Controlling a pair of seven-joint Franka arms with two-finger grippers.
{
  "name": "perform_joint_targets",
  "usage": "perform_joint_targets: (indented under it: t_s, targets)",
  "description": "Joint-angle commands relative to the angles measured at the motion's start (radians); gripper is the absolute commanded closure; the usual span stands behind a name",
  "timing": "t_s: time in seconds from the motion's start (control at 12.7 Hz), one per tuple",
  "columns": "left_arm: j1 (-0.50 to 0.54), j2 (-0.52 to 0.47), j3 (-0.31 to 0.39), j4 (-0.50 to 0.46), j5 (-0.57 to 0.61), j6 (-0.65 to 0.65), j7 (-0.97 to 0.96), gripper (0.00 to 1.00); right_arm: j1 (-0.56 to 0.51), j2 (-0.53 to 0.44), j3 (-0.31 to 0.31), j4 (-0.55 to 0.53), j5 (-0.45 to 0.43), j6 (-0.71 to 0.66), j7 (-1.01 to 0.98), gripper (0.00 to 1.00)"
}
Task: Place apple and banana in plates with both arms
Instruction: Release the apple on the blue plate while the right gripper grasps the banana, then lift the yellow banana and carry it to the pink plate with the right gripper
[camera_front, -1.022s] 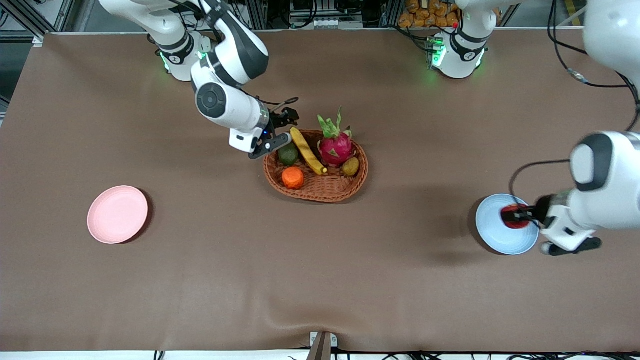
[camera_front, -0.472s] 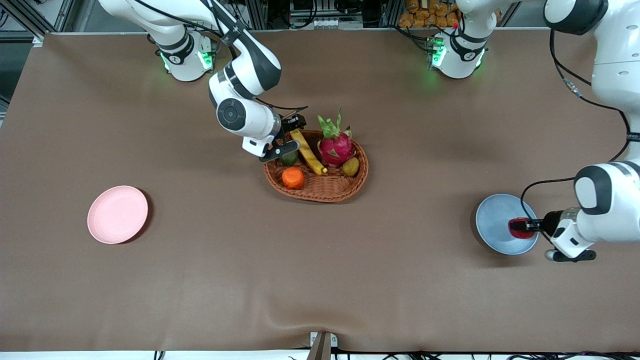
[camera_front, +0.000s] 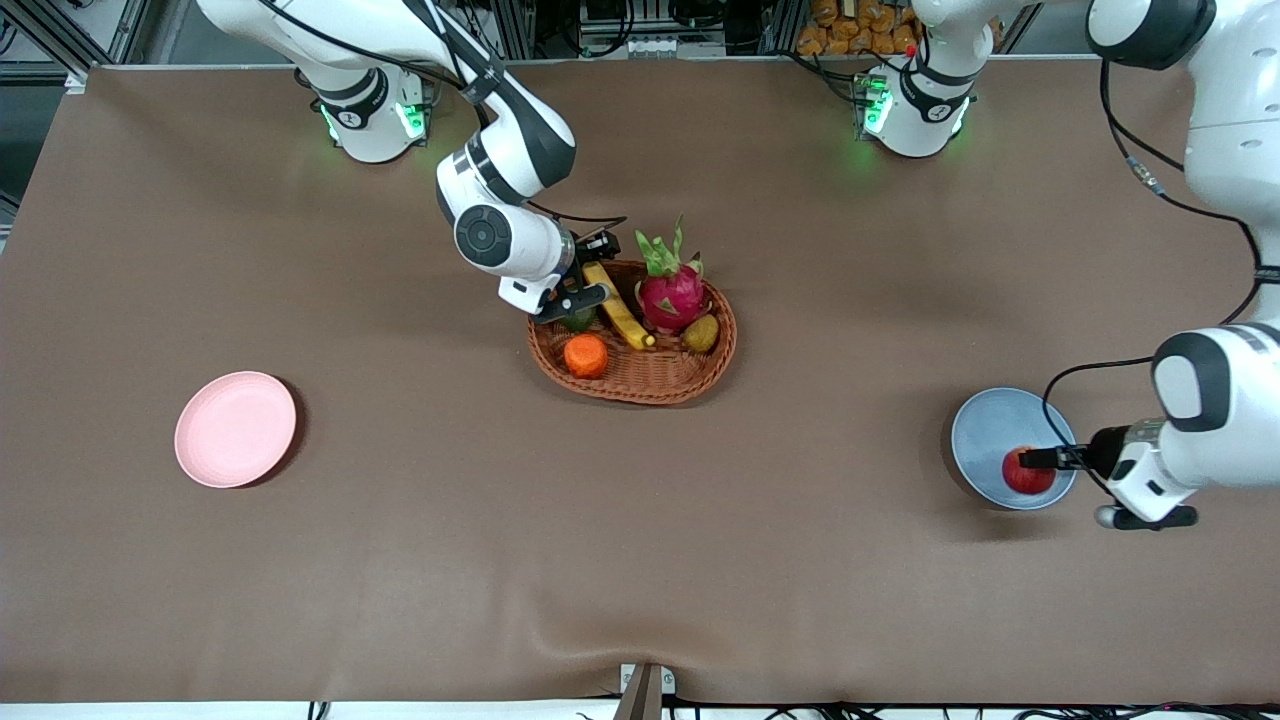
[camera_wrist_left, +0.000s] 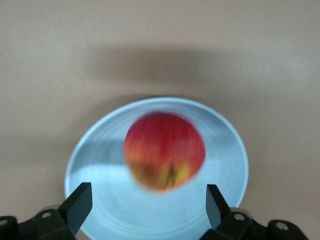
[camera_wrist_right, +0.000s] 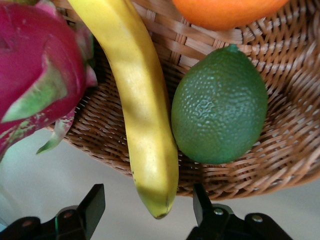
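Observation:
The red apple (camera_front: 1028, 472) is in the light blue plate (camera_front: 985, 430) toward the left arm's end of the table. My left gripper (camera_front: 1045, 459) is open just above the plate, its fingers apart and clear of the apple (camera_wrist_left: 164, 150), over the plate (camera_wrist_left: 100, 165). The banana (camera_front: 617, 305) lies in the wicker basket (camera_front: 640, 385). My right gripper (camera_front: 590, 271) is open at the basket's rim, its fingers either side of the banana's end (camera_wrist_right: 150, 165) without touching it. The pink plate (camera_front: 235, 429) stands bare toward the right arm's end.
The basket also holds a magenta dragon fruit (camera_front: 670, 292), an orange fruit (camera_front: 586, 356), a brownish fruit (camera_front: 702, 333) and a green fruit (camera_wrist_right: 219, 105) right beside the banana. The brown cloth has a ripple near the front edge (camera_front: 560, 625).
My left gripper moved with the apple toward the plate's nearer rim, then opened and let it go in the plate. My right gripper came down to the banana's end at the basket rim.

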Motion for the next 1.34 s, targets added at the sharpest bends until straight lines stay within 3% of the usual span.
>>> perform_joint_targets:
  t_s: [0.0,0.16,0.31,0.55,0.79,1.02,1.26]
  targets:
    - [-0.005,-0.151,-0.006,-0.022,-0.009,-0.094,-0.007,0.00,0.013,0.008,-0.006,0.003,0.010,0.015,0.026,0.33]
    - [-0.008,-0.248,-0.009,-0.020,-0.008,-0.169,-0.009,0.00,0.011,0.009,-0.006,0.003,0.010,0.023,0.031,0.70]
    - [-0.011,-0.339,-0.012,-0.020,-0.008,-0.248,-0.009,0.00,0.010,0.009,-0.006,0.003,0.010,0.023,0.063,0.85]
    - [-0.006,-0.452,-0.020,-0.022,-0.011,-0.340,-0.012,0.00,-0.001,-0.014,-0.006,0.008,0.010,0.007,0.066,0.86]
    - [-0.011,-0.555,-0.026,-0.022,-0.006,-0.412,-0.114,0.00,-0.048,-0.083,-0.007,0.038,0.010,-0.119,0.072,0.86]
    - [-0.011,-0.618,-0.049,-0.025,-0.005,-0.466,-0.220,0.00,-0.133,-0.113,-0.007,0.124,0.010,-0.302,0.091,0.86]
    - [-0.011,-0.630,-0.098,-0.025,-0.002,-0.483,-0.340,0.00,-0.185,-0.188,-0.010,0.131,0.008,-0.313,0.089,0.86]
